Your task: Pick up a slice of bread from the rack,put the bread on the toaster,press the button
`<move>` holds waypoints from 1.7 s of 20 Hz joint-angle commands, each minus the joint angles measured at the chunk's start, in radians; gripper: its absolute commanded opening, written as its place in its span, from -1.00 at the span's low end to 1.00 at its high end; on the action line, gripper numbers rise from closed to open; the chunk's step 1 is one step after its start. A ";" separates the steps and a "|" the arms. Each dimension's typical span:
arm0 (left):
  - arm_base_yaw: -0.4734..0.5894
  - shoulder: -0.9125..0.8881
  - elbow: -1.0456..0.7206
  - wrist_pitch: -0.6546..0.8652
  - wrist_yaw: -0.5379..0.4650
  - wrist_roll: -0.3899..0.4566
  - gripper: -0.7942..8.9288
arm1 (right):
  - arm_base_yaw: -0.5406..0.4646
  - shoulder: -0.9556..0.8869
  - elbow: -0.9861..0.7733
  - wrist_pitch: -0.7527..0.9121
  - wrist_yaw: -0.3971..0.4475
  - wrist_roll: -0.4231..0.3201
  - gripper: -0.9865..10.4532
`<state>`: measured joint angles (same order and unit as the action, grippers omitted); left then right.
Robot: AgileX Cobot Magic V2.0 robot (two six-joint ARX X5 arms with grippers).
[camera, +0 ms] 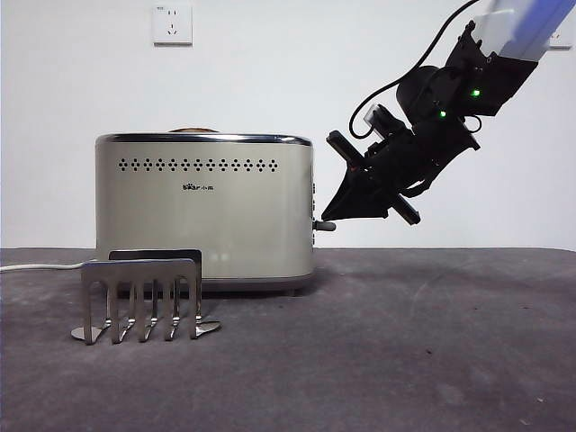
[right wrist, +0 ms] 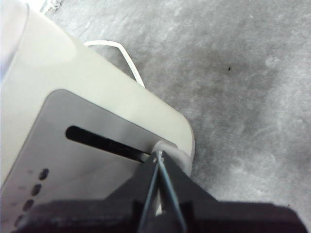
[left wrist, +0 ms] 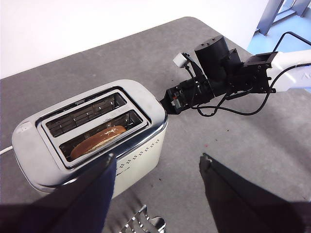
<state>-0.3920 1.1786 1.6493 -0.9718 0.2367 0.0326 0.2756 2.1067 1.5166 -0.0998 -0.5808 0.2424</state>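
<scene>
The cream toaster (camera: 205,211) stands at the left of the table. The brown slice of bread (left wrist: 99,141) sits low in its nearer slot; only its rounded top (camera: 193,130) shows in the front view. The steel rack (camera: 144,297) stands empty in front of the toaster. My right gripper (camera: 329,216) is shut, and its tip (right wrist: 158,158) rests on the grey button (right wrist: 172,151) at the toaster's narrow end (right wrist: 97,121). My left gripper (left wrist: 156,159) is open and empty, high above the toaster (left wrist: 92,141), and sees my right gripper (left wrist: 169,101) at the toaster's end.
A white power cable (camera: 36,266) runs off behind the toaster to the left and also shows in the right wrist view (right wrist: 127,60). The dark grey table (camera: 405,342) stretches to the right of the toaster. A wall socket (camera: 172,24) is on the back wall.
</scene>
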 commanded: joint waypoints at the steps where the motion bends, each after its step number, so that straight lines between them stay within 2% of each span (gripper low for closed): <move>1: -0.001 -0.001 -0.005 -0.002 0.001 -0.004 -0.24 | -0.001 0.012 -0.033 -0.058 0.029 -0.013 -0.85; 8: -0.001 -0.001 -0.005 -0.003 0.002 -0.003 -0.24 | -0.002 -0.306 -0.023 -0.108 0.040 -0.035 -0.85; 10: -0.001 -0.001 -0.005 -0.003 0.002 -0.003 -0.24 | -0.001 -0.423 -0.023 -0.198 0.040 -0.064 -0.85; 12: -0.001 -0.001 -0.005 -0.005 0.002 -0.003 -0.24 | 0.000 -0.541 -0.023 -0.337 0.040 -0.123 -0.85; 16: -0.001 -0.001 -0.005 -0.034 0.002 -0.003 -0.25 | 0.004 -0.740 -0.023 -0.669 0.037 -0.239 -0.85; 23: -0.001 -0.001 -0.005 -0.097 0.003 -0.003 -0.27 | 0.009 -0.892 -0.023 -0.990 0.037 -0.349 -0.85; 25: -0.001 -0.001 -0.005 -0.119 0.003 0.005 -0.37 | 0.009 -0.918 -0.023 -1.057 0.037 -0.373 -0.85; 27: -0.001 -0.001 -0.005 -0.158 0.003 0.030 -0.86 | 0.009 -0.947 -0.023 -1.138 0.037 -0.403 -0.85; 34: -0.001 -0.001 -0.005 -0.215 0.001 0.049 -0.84 | 0.009 -0.975 -0.023 -1.164 0.037 -0.415 -0.83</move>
<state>-0.3920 1.1786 1.6489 -1.1873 0.2386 0.0700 0.2821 1.1313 1.5013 -1.2694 -0.5423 -0.1585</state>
